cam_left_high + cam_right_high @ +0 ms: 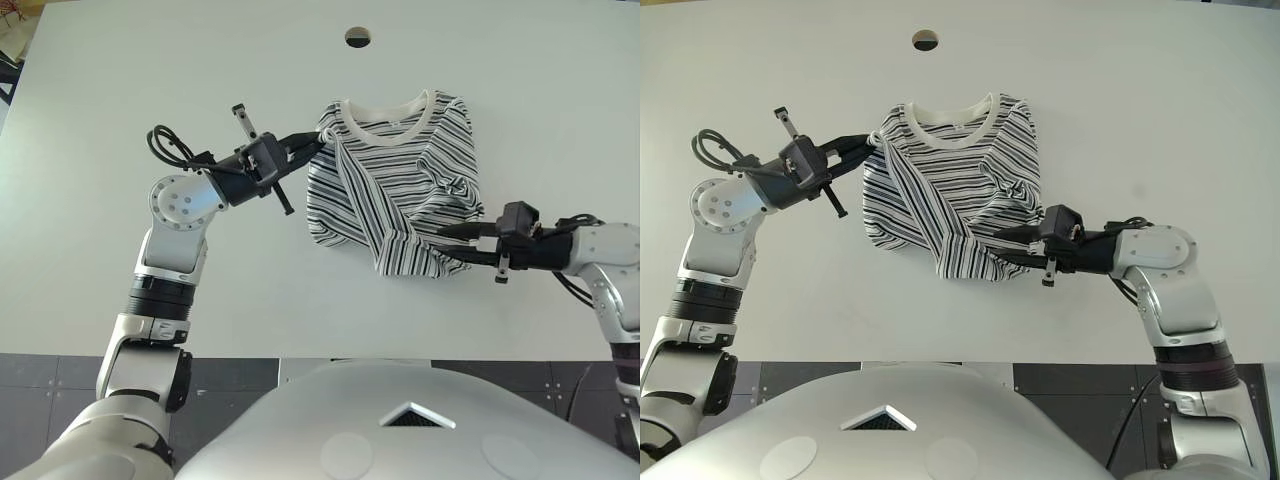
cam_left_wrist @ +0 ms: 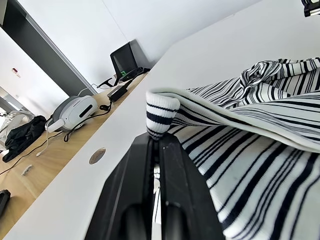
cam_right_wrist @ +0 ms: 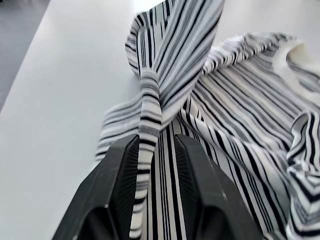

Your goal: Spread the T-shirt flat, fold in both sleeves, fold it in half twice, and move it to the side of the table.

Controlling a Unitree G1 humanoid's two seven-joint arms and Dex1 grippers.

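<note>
White tabletop (image 1: 120, 90) stretches out before us, with a round cable hole (image 1: 357, 37) near its far edge. Our left gripper (image 1: 315, 142) has its fingers pressed almost together on the rolled edge of the T-shirt (image 1: 400, 170) at its left shoulder, and a thin strip of cloth shows between them. Our right gripper (image 1: 1002, 248) is closed on a raised fold at the near right corner, so the fabric stands up in a ridge from between its fingers. We see the T-shirt lying around the middle of the table, black-and-white striped, its white ribbed collar (image 1: 385, 120) toward the far edge. It is rumpled rather than flat, and a band of cloth crosses its front diagonally.
</note>
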